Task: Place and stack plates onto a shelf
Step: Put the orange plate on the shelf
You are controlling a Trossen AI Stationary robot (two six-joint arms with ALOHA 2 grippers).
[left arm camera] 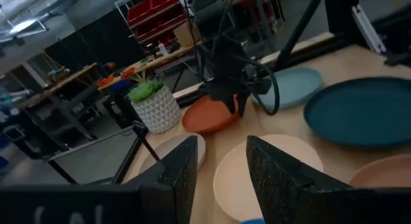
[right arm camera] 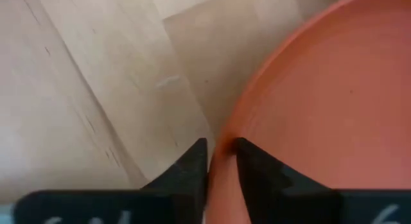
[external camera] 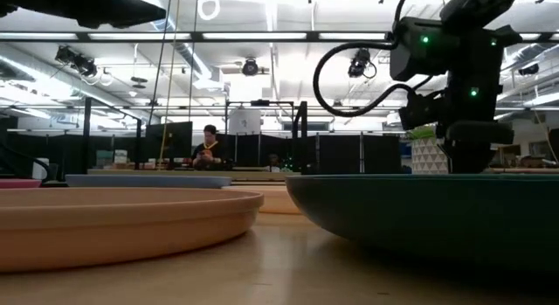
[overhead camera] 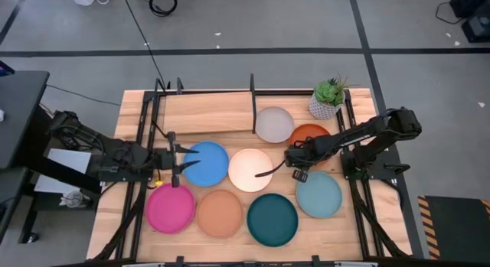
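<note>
My right claw [right arm camera: 219, 161] is pinched on the orange plate [right arm camera: 321, 108] rim, nearly closed. The shelf [overhead camera: 222, 110] lies to the left in the high view, past the grey plate. Left claw [overhead camera: 174, 159] gapes empty.

High view looks straight down over the whole surface [overhead camera: 230, 106]. Low view sits at surface level, close behind the peach plate [external camera: 113, 219] and teal plate [external camera: 437, 213], facing the room. Left wrist view looks across toward the orange plate [left arm camera: 209, 116]; right wrist view shows its rim close up.
</note>
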